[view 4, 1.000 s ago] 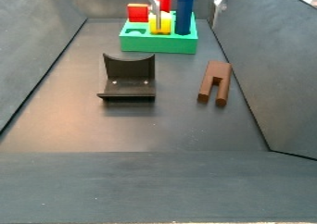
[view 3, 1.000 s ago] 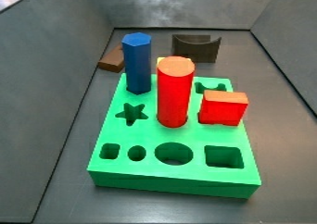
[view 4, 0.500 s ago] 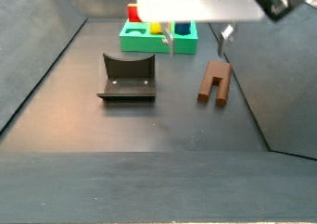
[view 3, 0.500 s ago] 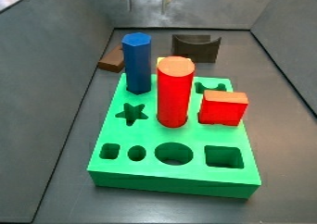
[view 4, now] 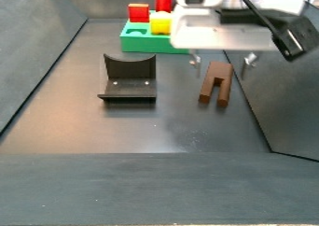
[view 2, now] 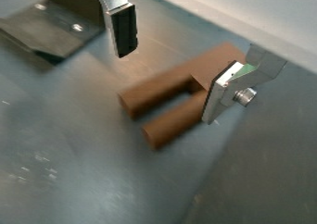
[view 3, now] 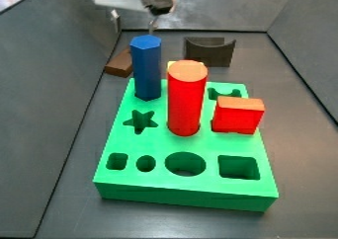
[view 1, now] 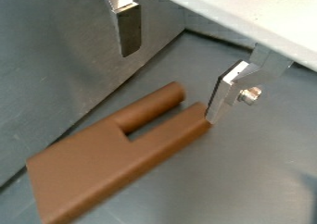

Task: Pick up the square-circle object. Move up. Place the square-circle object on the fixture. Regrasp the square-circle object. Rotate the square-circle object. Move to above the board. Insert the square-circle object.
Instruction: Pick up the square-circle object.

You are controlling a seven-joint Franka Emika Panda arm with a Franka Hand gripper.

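Item: square-circle object. Matte brown block with two legs, lying flat on the dark floor of the enclosure, near the right wall in a side view and well apart from the fixture. In both wrist views it lies below the hand, legs pointing away from its solid end; one silver finger stands close beside a leg, though whether it touches cannot be told from this angle.

Item: hand. Fingers spread apart, nothing clamped between them; poised over the block in both wrist views and hanging above it in a side view.

Item: fixture. Dark bracket on its base plate, unoccupied.

Item: board. Green slab with a blue prism, a red cylinder and a red block standing in it; the star hole farther back and the round and square holes at the near edge are open.

Status: pick-up not yet made, judged from the open fingers and the block flat on the floor. All steps remain: grasp, lift, set on fixture, regrasp, rotate, carry over board, insert.

Markings: no brand, label or writing legible in any view.
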